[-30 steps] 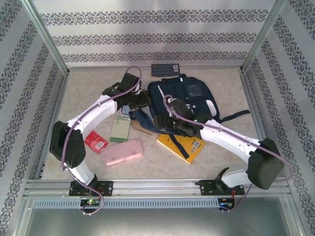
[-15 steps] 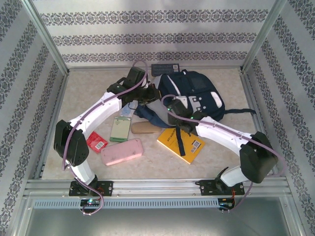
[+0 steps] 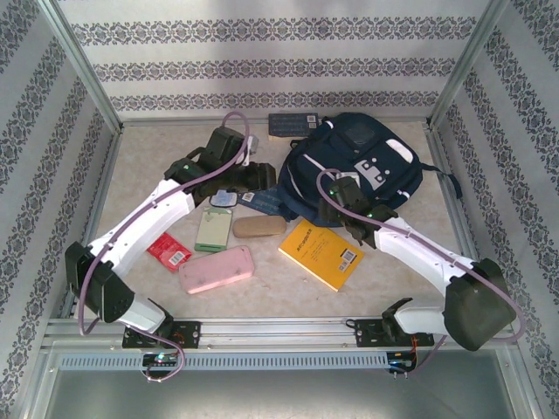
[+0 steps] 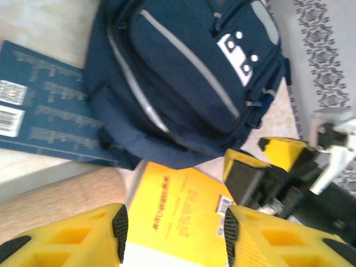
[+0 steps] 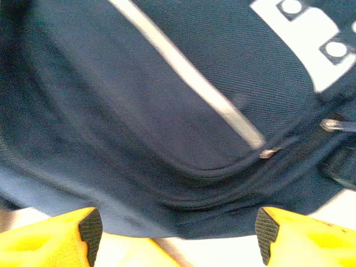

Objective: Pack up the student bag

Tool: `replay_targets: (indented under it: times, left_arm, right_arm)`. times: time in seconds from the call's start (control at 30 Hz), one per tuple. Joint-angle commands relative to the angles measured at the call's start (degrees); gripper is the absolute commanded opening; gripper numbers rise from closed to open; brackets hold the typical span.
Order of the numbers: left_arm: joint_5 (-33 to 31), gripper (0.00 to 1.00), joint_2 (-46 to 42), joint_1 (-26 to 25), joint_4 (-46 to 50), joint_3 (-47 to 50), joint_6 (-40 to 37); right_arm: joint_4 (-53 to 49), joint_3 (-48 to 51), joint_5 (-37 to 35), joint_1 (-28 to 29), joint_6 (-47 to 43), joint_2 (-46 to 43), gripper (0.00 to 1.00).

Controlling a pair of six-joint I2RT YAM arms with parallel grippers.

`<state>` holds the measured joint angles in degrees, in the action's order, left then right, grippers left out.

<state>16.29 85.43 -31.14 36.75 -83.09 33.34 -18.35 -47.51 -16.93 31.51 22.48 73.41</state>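
The student bag [image 3: 358, 161], navy with white stripes and a white buckle patch, lies at the back right of the table. My left gripper [image 3: 255, 179] hangs just left of the bag and is open. In the left wrist view the left gripper [image 4: 173, 233] has nothing between its pads, with the bag [image 4: 183, 78] beyond it. My right gripper [image 3: 339, 202] sits at the bag's near edge. In the right wrist view the right gripper [image 5: 178, 233] stands wide open, and the bag's lower seam [image 5: 183, 167] lies just ahead, untouched.
A yellow book [image 3: 320, 253] lies in front of the bag, beside a tan case [image 3: 258, 226]. A green notebook [image 3: 213, 229], a red packet [image 3: 170, 251] and a pink case [image 3: 217, 269] lie at the left. A dark booklet [image 3: 293, 124] rests by the back wall.
The bag has slid towards the back right and now lies flatter. My left gripper went from shut to open and rose. The right gripper moved right to the bag's near edge.
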Motion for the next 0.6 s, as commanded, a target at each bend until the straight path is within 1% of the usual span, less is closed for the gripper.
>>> replay_targets:
  times: [0.0, 0.1, 0.17, 0.23, 0.3, 0.37, 0.4, 0.43, 0.57]
  left_arm:
    - [-3.11, 0.55, -2.21, 1.63, 7.93, 3.21, -13.56]
    - [-1.97, 0.56, -3.22, 1.68, 11.05, 6.22, -23.15]
    - [-3.95, 0.56, -3.88, 1.68, 11.54, 9.18, -25.71]
    - [-5.69, 0.57, -4.53, 1.68, 9.97, 11.96, -25.7]
    - [-5.33, 0.57, -4.4, 1.5, 6.81, 14.03, -27.27]
    - [-5.31, 0.58, -3.25, 0.71, 3.53, 15.28, -31.32]
    - [-4.45, 0.59, -2.33, 0.35, 2.14, 15.81, -34.3]
    - [-4.9, 0.6, -1.23, -0.35, 1.16, 16.15, -37.51]
    - [-6.92, 0.59, 6.2, -0.78, 1.11, 13.99, -45.94]
  right_arm:
    - [2.3, -2.06, 7.32, 3.05, -8.51, -2.54, 0.8]
    - [5.57, -0.75, 20.1, 2.1, -9.21, -5.45, 0.79]
    - [6.07, -0.92, 25.07, 2.11, -9.85, -5.54, 0.76]
    - [3.55, -2.91, 26.33, 2.76, -11.41, -4.08, 0.74]
    - [2.84, -3.77, 26.35, 3.03, -11.55, -3.29, 0.74]
    - [3.31, -3.67, 26.85, 2.86, -10.96, -3.73, 0.74]
    - [3.51, -3.65, 26.85, 2.7, -10.5, -4.19, 0.74]
    - [3.49, -3.64, 27.1, 2.41, -10.2, -4.72, 0.75]
    - [3.07, -3.31, 26.7, 1.67, -10.01, -6.45, 0.78]
